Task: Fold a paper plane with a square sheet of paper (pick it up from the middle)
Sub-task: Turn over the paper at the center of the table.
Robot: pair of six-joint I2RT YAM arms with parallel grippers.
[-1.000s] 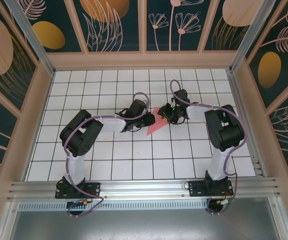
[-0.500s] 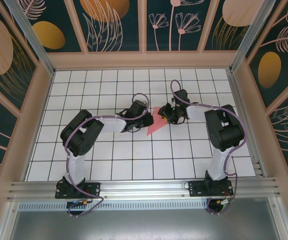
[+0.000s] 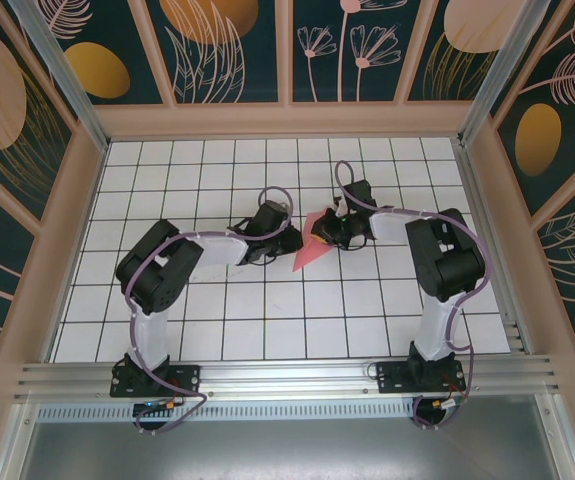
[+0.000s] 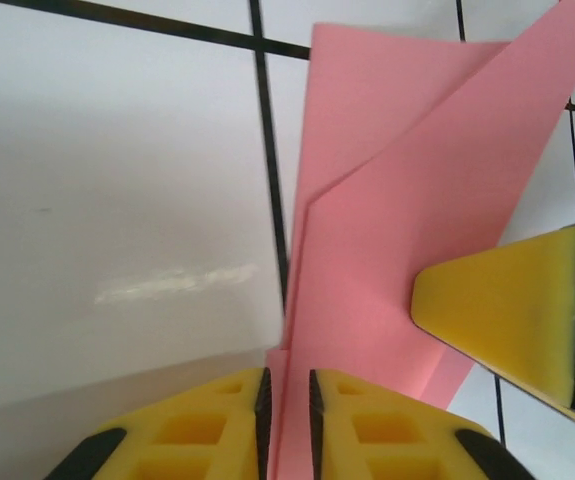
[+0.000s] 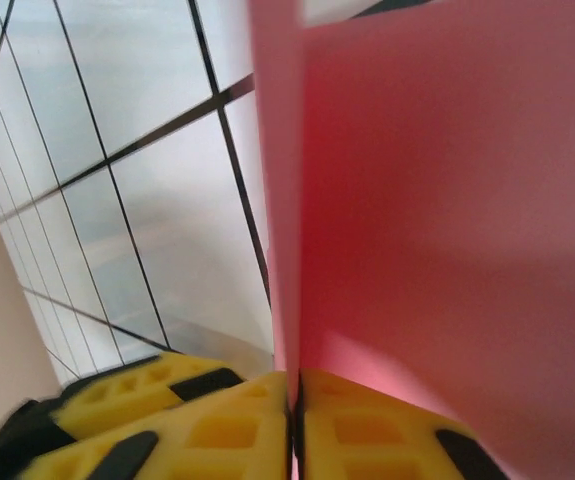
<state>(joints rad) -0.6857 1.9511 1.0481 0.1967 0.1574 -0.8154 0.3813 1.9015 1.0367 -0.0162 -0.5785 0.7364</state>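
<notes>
The square sheet of paper (image 3: pixel 305 252) is pink and partly folded into a narrow pointed shape. It lies mostly flat in the middle of the table, between my two grippers. From the left, my left gripper (image 3: pixel 292 240) straddles the paper's lower edge (image 4: pixel 407 200), and its jaws (image 4: pixel 287 400) stand a narrow gap apart around the fold. On the right, my right gripper (image 3: pixel 323 229) is shut on the paper (image 5: pixel 447 200), with its pads (image 5: pixel 295 400) pressed together on the edge. One yellow finger (image 4: pixel 512 305) of the right gripper rests against the paper's flap.
The white grid-tiled table (image 3: pixel 217 320) is walled in by a wooden frame (image 3: pixel 287 120) with patterned panels. Both arms (image 3: pixel 162 270) (image 3: pixel 445 255) reach inward from the near edge and meet at the centre. Open tiles lie all round the paper.
The right gripper has closed onto the paper and shifted slightly left. The left gripper's jaws have eased apart a little. The paper still lies much as before between them.
</notes>
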